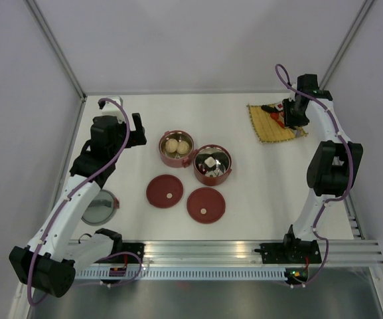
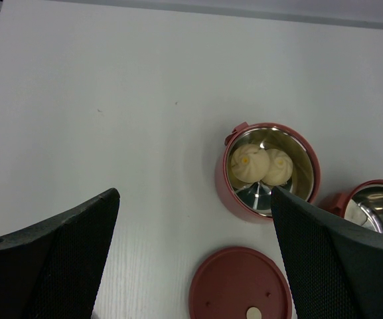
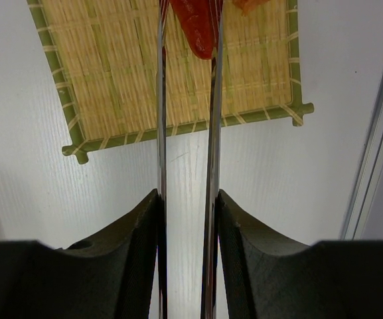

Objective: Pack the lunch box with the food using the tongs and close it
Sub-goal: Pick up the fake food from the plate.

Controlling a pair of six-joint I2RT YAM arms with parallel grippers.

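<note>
The lunch box stands as two dark-red bowls mid-table. The left bowl (image 1: 176, 147) (image 2: 226, 186) holds two pale balls (image 2: 247, 164). The right bowl (image 1: 212, 164) (image 2: 377, 189) holds mixed black, white and red bits. Two red lids (image 1: 164, 191) (image 1: 206, 204) lie flat in front of them. My left gripper (image 1: 138, 129) (image 2: 192, 193) hangs open and empty above the table beside the left bowl. My right gripper (image 1: 292, 116) (image 3: 187, 196) is shut on the tongs (image 3: 162, 133). The tongs' arms reach over the yellow mat (image 3: 111, 80) and flank a red food piece (image 3: 196, 26).
The mat (image 1: 274, 123) lies at the back right with a few food bits (image 1: 271, 109) on it. A round steel dish (image 1: 99, 207) sits by the left arm. A metal rail (image 3: 377, 133) runs along the table's right edge, and white walls enclose the table.
</note>
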